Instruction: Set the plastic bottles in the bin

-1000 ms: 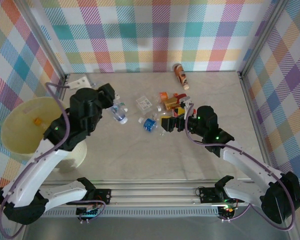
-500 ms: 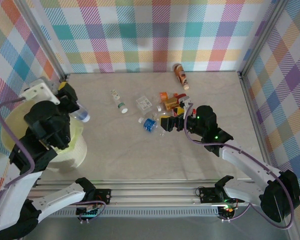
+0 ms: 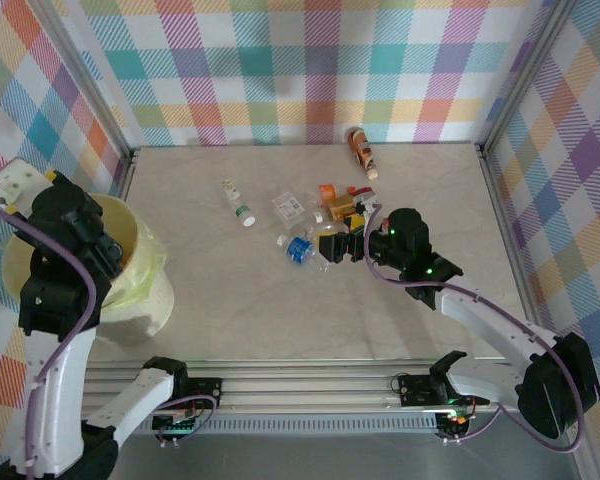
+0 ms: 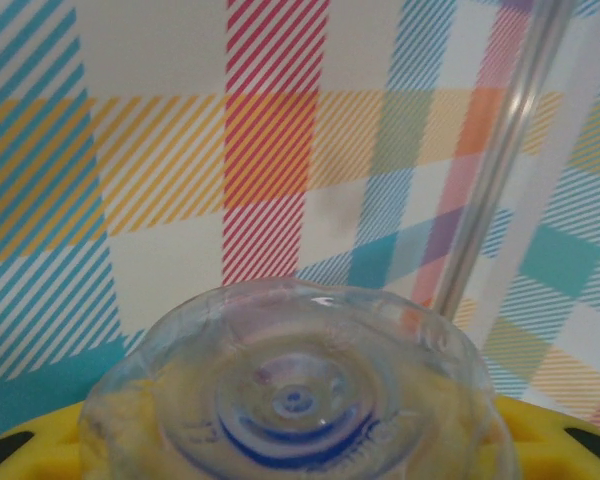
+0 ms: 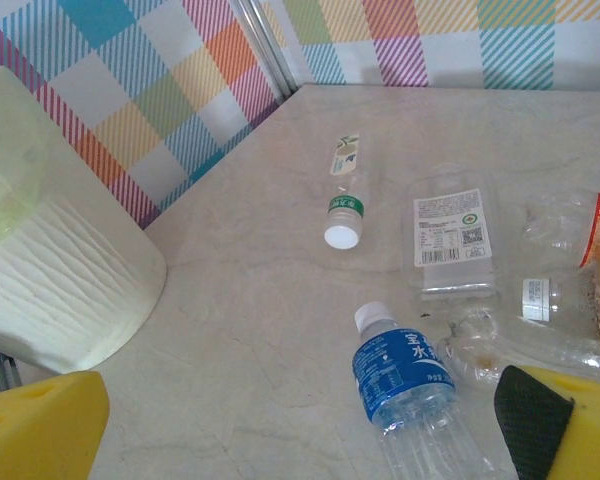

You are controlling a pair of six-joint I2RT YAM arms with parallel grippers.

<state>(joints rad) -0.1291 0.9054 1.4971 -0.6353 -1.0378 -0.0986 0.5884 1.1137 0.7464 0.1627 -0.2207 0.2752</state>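
Observation:
In the left wrist view the round base of a clear plastic bottle [image 4: 295, 390] sits between yellow fingers [image 4: 550, 430]; my left gripper [image 4: 295, 455] is opening around it. My left arm [image 3: 65, 235] hangs over the pale yellow-green bin [image 3: 140, 300], pointing at the plaid wall. My right gripper [image 5: 300, 430] is open, high over the table, with a blue-labelled bottle [image 5: 405, 375] lying just ahead of its jaws. Further off lie a white-capped bottle [image 5: 345, 185] and a flat clear bottle with a white label [image 5: 455, 235].
A cluster of orange and red bottles [image 3: 340, 205] lies beside my right gripper [image 3: 342, 235]. One orange bottle [image 3: 361, 150] rests against the back wall. The bin's ribbed wall [image 5: 50, 270] stands at the left. Metal frame posts edge the table.
My left arm has swung left from the table's left side to above the bin, carrying the clear bottle. The right arm has barely moved and stays open.

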